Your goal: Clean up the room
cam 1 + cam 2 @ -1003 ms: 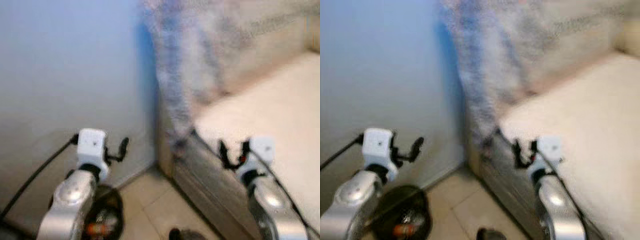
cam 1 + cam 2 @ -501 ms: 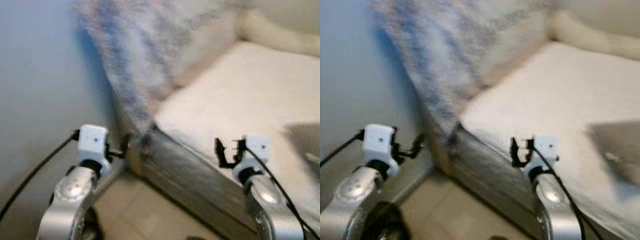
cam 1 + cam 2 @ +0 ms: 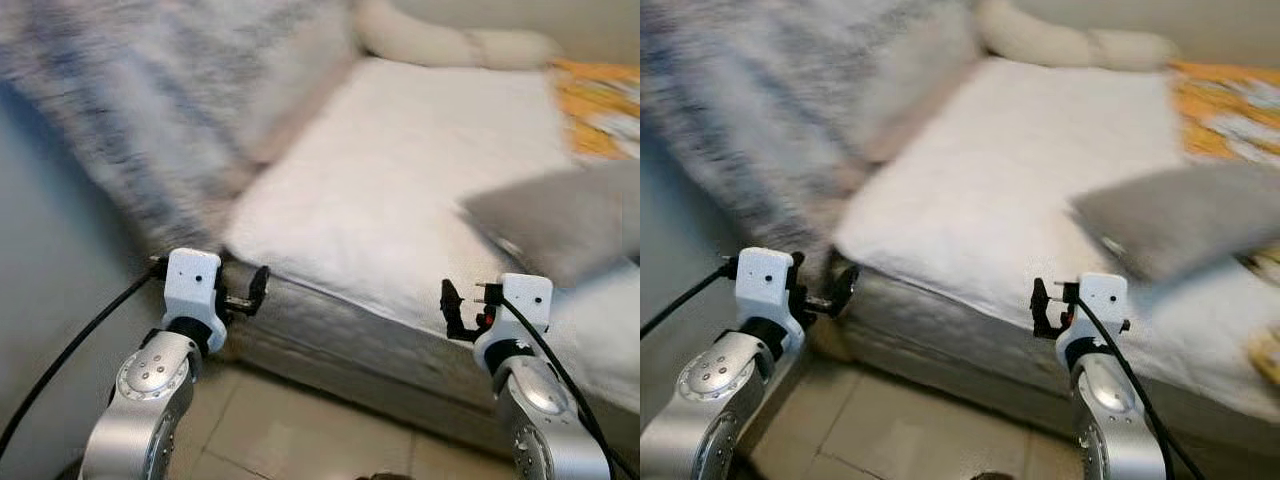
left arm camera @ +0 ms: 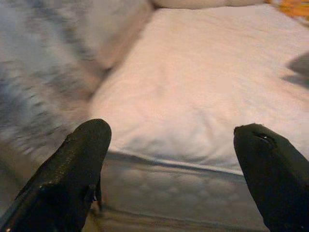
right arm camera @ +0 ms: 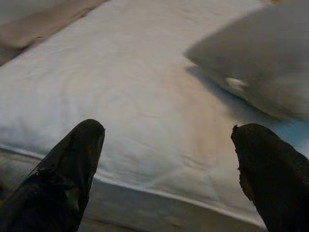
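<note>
A: Start at the grippers. What are they doing?

B: Both are raised in front of the robot and hold nothing. The left gripper (image 4: pixel 169 164) has its two black fingers spread wide, with bare sheet showing between them. The right gripper (image 5: pixel 166 166) is spread the same way.

A: And what lies ahead of them?

B: A bed (image 3: pixel 390 200) with a white sheet. The left gripper is level with the near corner of the mattress, just beside its quilted edge; the right gripper hangs in front of that same edge further along. Neither touches the bed.

A: Anything on the bed to tidy?

B: A grey pillow (image 3: pixel 1175 220) lies askew on the sheet, beyond the right gripper and a little to its right, near but well out of its grasp. Behind it is an orange patterned cloth (image 3: pixel 595 105), and a long white bolster (image 3: pixel 450 40) runs along the far edge. A blurred grey-striped blanket (image 3: pixel 120 110) hangs on the left side.

A: So how far along is the cleaning?

B: I judge it early at this spot: nothing is held, the pillow is crooked, and the floor (image 3: pixel 300 430) below is tiled. The pillow looks like the nearest job, for the right gripper.
</note>
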Robot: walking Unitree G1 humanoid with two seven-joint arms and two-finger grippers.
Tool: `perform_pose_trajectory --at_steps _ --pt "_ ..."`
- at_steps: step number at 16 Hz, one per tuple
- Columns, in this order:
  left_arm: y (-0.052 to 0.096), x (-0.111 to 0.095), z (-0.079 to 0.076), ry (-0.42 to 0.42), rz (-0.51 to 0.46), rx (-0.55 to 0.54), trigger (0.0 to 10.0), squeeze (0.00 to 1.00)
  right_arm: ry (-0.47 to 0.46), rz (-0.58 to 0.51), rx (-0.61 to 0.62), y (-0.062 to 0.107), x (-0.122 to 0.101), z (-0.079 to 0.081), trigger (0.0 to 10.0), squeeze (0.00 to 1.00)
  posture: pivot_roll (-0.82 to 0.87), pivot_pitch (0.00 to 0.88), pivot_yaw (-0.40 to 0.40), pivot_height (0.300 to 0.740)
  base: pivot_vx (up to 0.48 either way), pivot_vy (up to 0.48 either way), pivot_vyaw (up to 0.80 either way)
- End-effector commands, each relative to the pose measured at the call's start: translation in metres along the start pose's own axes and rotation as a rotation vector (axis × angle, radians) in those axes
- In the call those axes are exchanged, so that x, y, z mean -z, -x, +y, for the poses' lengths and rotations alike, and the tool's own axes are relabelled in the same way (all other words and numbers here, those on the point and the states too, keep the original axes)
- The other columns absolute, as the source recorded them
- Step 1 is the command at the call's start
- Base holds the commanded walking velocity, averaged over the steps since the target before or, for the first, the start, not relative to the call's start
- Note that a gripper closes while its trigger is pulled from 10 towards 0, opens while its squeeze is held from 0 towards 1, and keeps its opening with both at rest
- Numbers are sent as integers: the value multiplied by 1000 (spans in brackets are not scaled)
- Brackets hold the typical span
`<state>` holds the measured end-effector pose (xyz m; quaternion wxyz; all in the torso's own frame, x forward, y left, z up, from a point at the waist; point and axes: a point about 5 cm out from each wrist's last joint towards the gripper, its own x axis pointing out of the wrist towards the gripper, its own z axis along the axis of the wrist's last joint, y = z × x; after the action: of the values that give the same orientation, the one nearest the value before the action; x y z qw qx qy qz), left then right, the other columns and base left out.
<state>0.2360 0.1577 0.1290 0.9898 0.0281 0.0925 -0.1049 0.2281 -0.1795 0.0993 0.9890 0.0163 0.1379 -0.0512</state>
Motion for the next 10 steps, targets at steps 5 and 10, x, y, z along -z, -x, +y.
perform_pose_trajectory --at_steps 5,10 --pt "-1 -2 -3 8 -14 23 10000 0 11 -20 11 0 -4 -3 10000 0 -24 0 12 740 314 0 -800" --pt "-2 -3 -3 7 -18 19 10000 0 22 -43 0 -2 -8 -3 10000 0 -24 0 10 740 337 0 -768"
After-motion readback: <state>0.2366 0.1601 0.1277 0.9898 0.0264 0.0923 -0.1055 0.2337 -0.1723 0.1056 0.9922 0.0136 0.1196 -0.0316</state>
